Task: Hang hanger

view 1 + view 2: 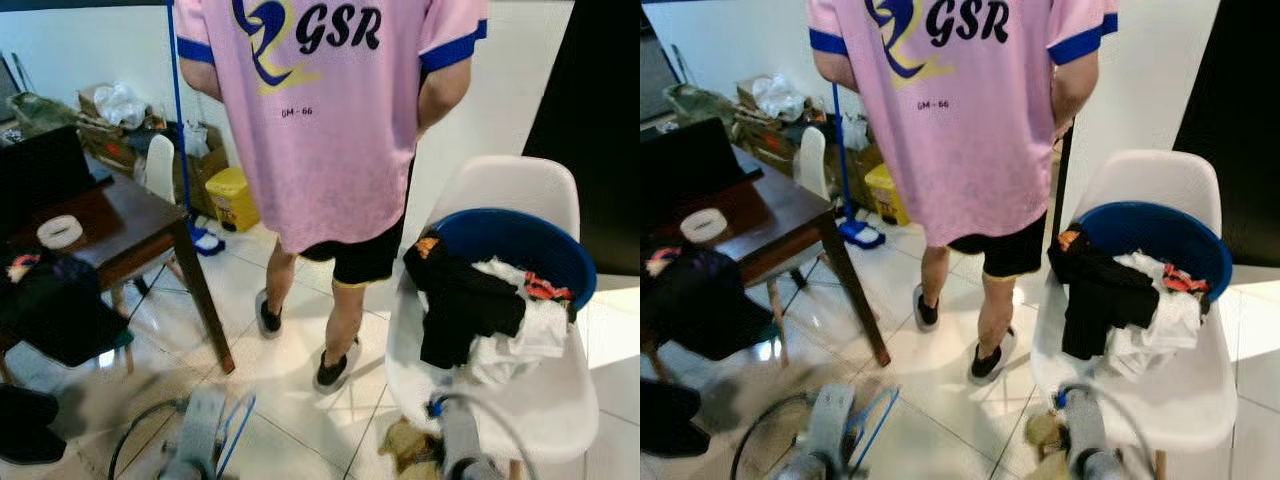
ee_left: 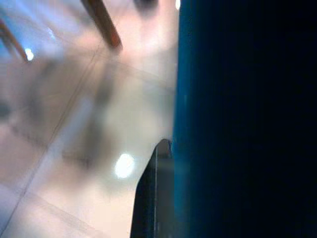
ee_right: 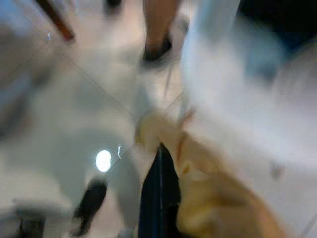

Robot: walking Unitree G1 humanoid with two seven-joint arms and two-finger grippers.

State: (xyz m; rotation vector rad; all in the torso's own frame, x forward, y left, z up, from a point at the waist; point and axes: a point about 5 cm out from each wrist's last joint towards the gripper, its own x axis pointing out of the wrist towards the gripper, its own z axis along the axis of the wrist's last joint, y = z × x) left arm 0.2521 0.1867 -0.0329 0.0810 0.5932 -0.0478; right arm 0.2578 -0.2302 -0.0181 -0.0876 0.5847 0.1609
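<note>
A blue wire hanger sticks up beside my left forearm at the bottom of the head views. In the left wrist view the hanger is a blurred blue edge right against my left gripper, whose black fingers are pressed together at it. My right forearm is low in front of the white chair. My right gripper is shut with nothing in it, just beside a tan cloth that lies on the floor.
A person in a pink shirt stands close ahead, back turned. On the right a white chair carries a blue basin of clothes. A dark wooden table with a tape roll stands on the left, with a yellow bin behind it.
</note>
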